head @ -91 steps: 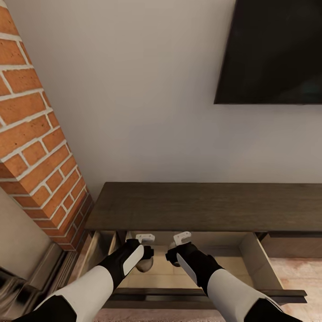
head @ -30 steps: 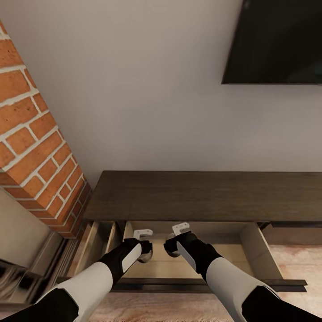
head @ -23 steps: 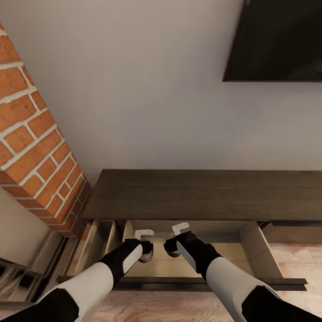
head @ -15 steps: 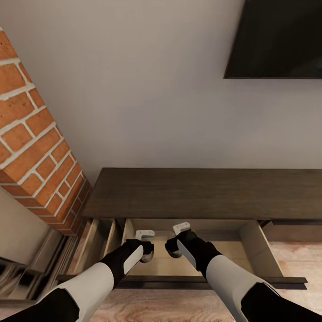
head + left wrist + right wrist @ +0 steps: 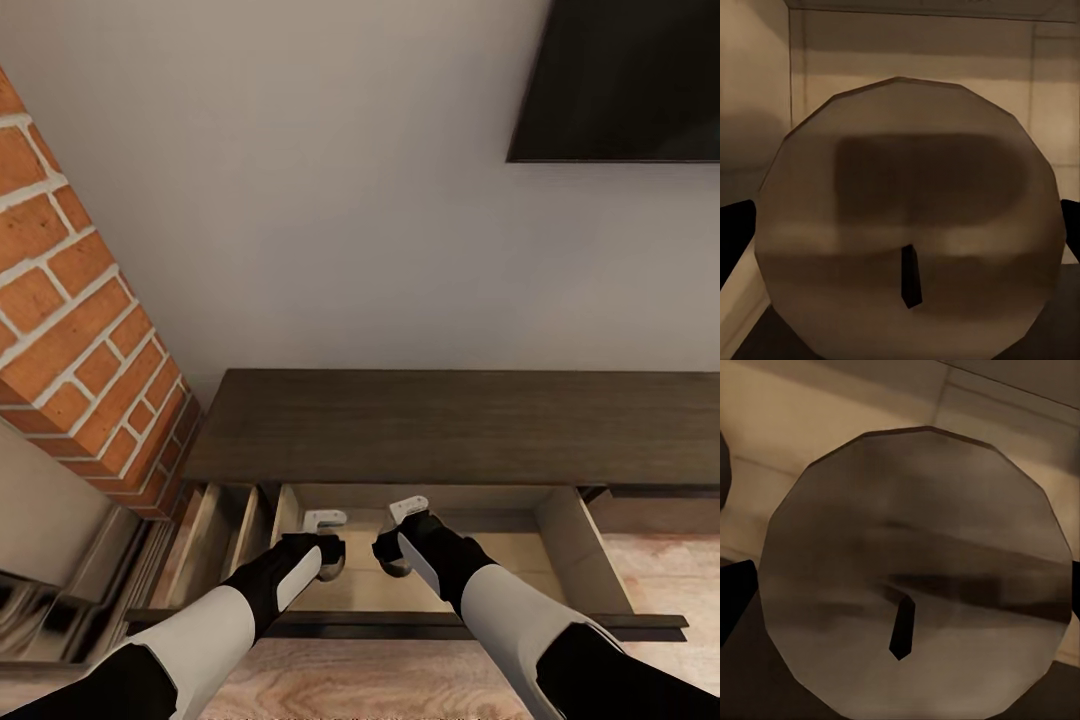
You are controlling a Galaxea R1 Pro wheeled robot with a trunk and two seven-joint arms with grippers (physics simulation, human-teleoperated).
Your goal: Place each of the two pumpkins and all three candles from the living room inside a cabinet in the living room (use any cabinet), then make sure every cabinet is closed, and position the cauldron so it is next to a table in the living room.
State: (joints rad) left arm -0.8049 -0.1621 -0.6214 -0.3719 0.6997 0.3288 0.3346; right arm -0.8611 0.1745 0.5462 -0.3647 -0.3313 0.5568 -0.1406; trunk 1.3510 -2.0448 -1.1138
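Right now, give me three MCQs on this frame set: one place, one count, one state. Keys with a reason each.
1. Where are both grippers?
A. on the cabinet top
B. over the open drawer
C. at the brick wall

2. How many candles are held?
A. none
B. one
C. two

3. The drawer is
A. shut
B. pulled out
C. removed

Key: B, left gripper and right gripper hang over the drawer of the cabinet; C, a left candle and a right candle fill each wrist view between the fingers; B, its pale floor shows.

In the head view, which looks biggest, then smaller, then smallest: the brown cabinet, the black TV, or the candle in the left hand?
1. Cabinet, biggest.
2. TV, partly cut off by the picture's edge.
3. Candle in the left hand, mostly hidden, smallest.
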